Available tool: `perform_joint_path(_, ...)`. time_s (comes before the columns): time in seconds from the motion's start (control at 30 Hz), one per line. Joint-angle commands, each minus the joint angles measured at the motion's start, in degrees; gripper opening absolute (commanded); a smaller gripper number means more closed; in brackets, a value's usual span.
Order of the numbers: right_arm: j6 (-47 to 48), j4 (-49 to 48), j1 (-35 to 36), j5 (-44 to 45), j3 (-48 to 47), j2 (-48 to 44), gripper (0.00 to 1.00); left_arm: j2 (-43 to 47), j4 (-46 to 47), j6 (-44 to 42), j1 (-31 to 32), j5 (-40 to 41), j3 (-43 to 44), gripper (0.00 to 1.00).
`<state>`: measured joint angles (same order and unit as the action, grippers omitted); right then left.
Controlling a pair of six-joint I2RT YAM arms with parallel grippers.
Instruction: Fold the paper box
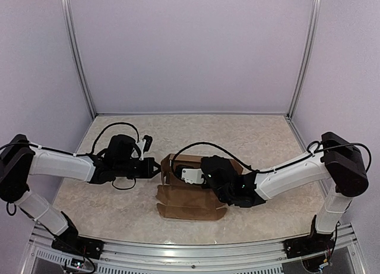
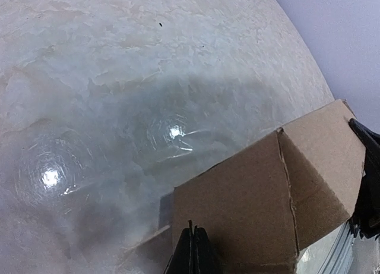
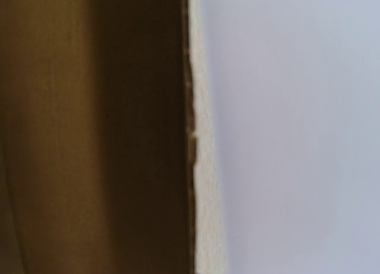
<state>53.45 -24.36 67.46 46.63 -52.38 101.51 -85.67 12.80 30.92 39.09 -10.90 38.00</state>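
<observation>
The box [image 1: 191,204] is found at the middle of the surface [image 1: 119,202], between the two arms and nearer their bases than the far wall. It is partly folded: walls are raised at its far and left sides, while a creased panel is spread flat on the surface toward the near edge.

The left gripper [image 1: 157,167] is brought in from the left and set against the box's raised left wall. In the left wrist view its fingers [image 2: 200,256] are seen pressed together with no gap, their tips touching the brown panel [image 2: 261,191]; nothing is held between them. A vertical crease is seen in that panel, with a second face turned away to the right. Part of a dark object [image 2: 369,179] is seen at the right edge of that view, just beside the box.

The right gripper [image 1: 184,174] is reached in from the right, over the box's raised part, and its tips are hidden there. In the right wrist view only blurred cardboard [image 3: 89,131], very close, and the pale wall [image 3: 297,131] are shown. The gripper is closed; whether cardboard is touched by it cannot be told.
</observation>
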Motion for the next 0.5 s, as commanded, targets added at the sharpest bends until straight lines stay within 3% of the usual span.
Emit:
perform_joint_path(0.0,-1.8,-1.1,0.6,1.3,0.9,1.0,0.0,1.9,-0.3,-1.7,2.2,1.8,0.4,0.0)
perform_joint_path(0.3,-4.4,0.5,0.7,1.3,0.6,1.6,0.0,1.4,-1.0,-2.4,4.4,5.7,0.1,0.0)
perform_joint_path(0.47,-4.6,-1.0,1.4,2.7,1.6,2.4,0.0,2.1,-1.6,-2.9,5.1,8.3,-0.7,0.05)
